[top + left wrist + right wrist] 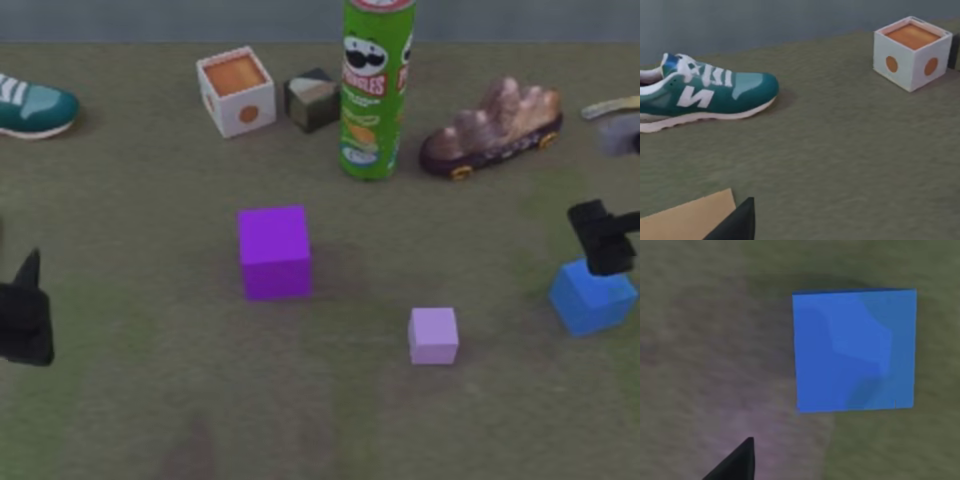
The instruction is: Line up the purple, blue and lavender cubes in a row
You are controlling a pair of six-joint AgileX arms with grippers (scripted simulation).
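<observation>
With my right hand just above the blue cube, grip state unclear, I'd centre it before descending.

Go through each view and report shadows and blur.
Top view: the purple cube and the tall green can cast only faint, soft shadows. Left wrist view: a soft shadow beside the teal shoe. Right wrist view: the floor around the blue cube is blurred.
</observation>
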